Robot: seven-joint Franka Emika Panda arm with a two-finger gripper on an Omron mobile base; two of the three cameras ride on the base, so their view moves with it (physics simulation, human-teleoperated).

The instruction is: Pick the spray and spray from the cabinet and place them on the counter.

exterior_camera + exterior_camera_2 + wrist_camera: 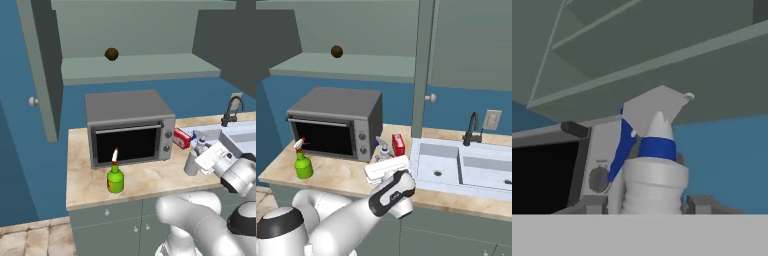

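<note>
At the front edge of the beige marbled counter (85, 187), the robot's gripper (646, 204) pinches the grey-white spray bottle (652, 172) by its ribbed body, a dark finger on either side, the blue collar and pale angular trigger head rising above them. From the base views the bottle (192, 159) stands upright low over the stone between the toaster oven and the sink, though whether its base already touches the slab is hard to tell behind the hand. Further left, the shorter green spray bottle (115, 176), glossy and round-shouldered with a red-white nozzle, stands on the counter in front of the oven's dark glass door. So one bottle appears delivered and the second looks nearly set down, with only the release left. Behind, the boxy grey toaster oven (129, 126) and a flat red box (182, 138) sit against the blue wall. Above, the grey-green cabinet (135, 67) hangs open, a small brown ball (111, 53) on its matte shelf.
</note>
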